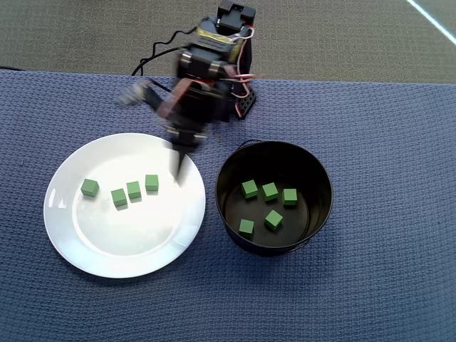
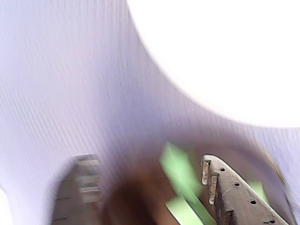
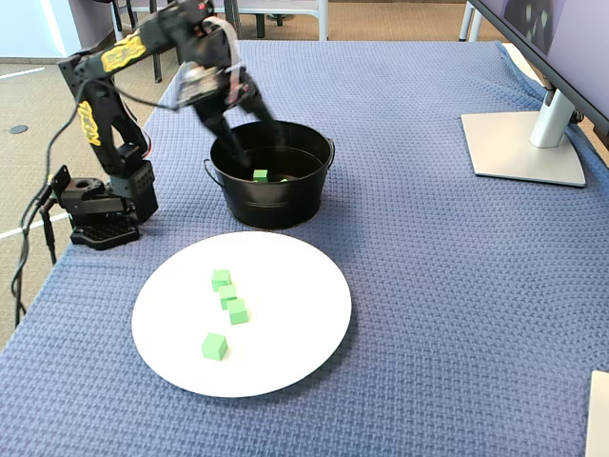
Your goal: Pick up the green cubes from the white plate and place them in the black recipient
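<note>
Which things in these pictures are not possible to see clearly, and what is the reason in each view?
- Gripper: motion-blurred in the overhead and wrist views, so open or shut is unclear.
- Green cubes: only smeared streaks in the wrist view; no count there.
- Black recipient: in the fixed view its wall and the arm hide most cubes inside.
- White plate: overexposed in the wrist view, cut by the top and right edges.

We find no text, label, brand, number or sign that we can read in any view. The yellow strips with dark marks on the black robot arm (image 3: 122, 55) in the fixed view are too small and blurred for us to make out, and the same arm's yellow patch in the overhead view is equally unclear
</note>
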`<state>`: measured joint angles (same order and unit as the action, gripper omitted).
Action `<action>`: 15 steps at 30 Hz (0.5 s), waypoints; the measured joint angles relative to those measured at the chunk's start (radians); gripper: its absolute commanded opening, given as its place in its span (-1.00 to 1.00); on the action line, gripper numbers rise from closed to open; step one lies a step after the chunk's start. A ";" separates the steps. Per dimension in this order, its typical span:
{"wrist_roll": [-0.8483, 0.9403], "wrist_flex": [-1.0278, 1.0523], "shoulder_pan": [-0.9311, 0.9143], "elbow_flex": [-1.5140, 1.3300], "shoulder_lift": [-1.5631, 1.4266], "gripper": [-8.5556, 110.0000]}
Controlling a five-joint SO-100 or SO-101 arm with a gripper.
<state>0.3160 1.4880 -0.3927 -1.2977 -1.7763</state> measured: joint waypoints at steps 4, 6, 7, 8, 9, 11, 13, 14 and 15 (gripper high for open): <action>-0.067 -0.069 -0.181 0.000 0.084 -0.54; -0.064 -0.118 -0.233 -0.028 0.132 -0.53; -0.060 -0.150 -0.256 -0.052 0.156 -0.53; -0.054 -0.189 -0.276 -0.077 0.184 -0.53; -0.051 -0.229 -0.296 -0.101 0.210 -0.53; -0.034 -0.302 -0.334 -0.141 0.259 -0.51; -0.003 -0.364 -0.376 -0.167 0.316 -0.50; 0.009 -0.379 -0.383 -0.170 0.341 -0.50; 0.023 -0.387 -0.390 -0.170 0.362 -0.49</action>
<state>0.3390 1.1014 -0.7823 -1.4680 -1.4143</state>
